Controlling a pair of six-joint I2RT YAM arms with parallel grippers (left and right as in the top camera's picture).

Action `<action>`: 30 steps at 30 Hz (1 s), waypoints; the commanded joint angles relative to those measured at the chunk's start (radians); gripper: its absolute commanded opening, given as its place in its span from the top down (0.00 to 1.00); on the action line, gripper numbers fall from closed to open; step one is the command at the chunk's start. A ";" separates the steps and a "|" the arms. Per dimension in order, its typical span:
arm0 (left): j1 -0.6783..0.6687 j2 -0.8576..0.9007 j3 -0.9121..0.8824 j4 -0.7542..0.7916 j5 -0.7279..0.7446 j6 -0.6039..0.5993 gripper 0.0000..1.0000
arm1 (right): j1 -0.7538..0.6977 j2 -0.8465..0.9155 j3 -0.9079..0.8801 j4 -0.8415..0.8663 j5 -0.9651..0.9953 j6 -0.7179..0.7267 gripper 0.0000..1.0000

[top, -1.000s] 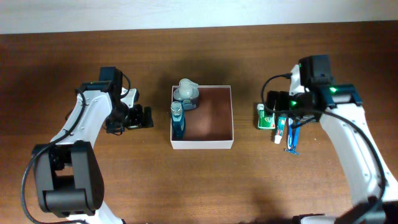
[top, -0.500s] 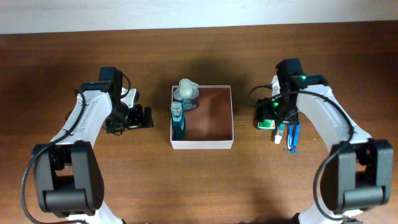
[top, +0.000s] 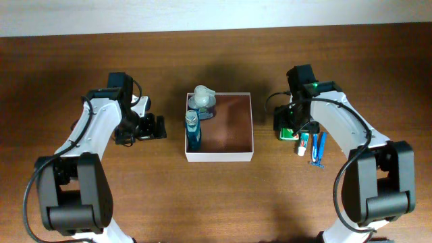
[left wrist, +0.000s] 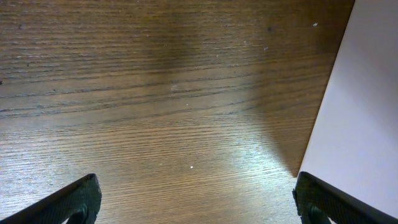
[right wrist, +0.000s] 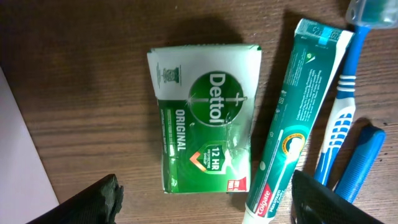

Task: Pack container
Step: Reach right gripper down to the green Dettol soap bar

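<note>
The container [top: 233, 128], a shallow white-walled box with a reddish-brown floor, sits mid-table. A pale round-topped bottle [top: 202, 101] and a blue bottle [top: 193, 132] stand along its left side. My right gripper [top: 289, 123] [right wrist: 211, 202] hangs open over a green Dettol soap bar [right wrist: 205, 134] [top: 289, 133], its fingers straddling the bar and the lower end of a green toothpaste tube [right wrist: 298, 118]. My left gripper [top: 160, 127] [left wrist: 196, 202] is open over bare wood just left of the container, whose white wall [left wrist: 360, 124] fills the right of its wrist view.
Right of the toothpaste lie a blue-and-white toothbrush [right wrist: 345, 106] and a second blue handle [right wrist: 359, 163], seen overhead as a blue cluster [top: 317, 148]. The container's right wall [right wrist: 15, 149] shows at the right wrist view's left edge.
My right arm has come down, bringing its gripper lower over the soap bar. The left arm has not moved.
</note>
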 commanded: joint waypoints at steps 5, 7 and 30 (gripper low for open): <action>0.004 -0.004 -0.004 -0.001 0.000 -0.003 0.01 | 0.008 0.023 0.000 0.017 0.024 0.031 0.20; 0.004 -0.004 -0.004 -0.001 0.000 -0.003 0.01 | 0.008 0.031 -0.023 0.043 0.024 0.031 0.20; 0.004 -0.004 -0.004 -0.001 0.000 -0.003 0.01 | 0.007 0.094 -0.085 0.131 0.024 -0.004 0.42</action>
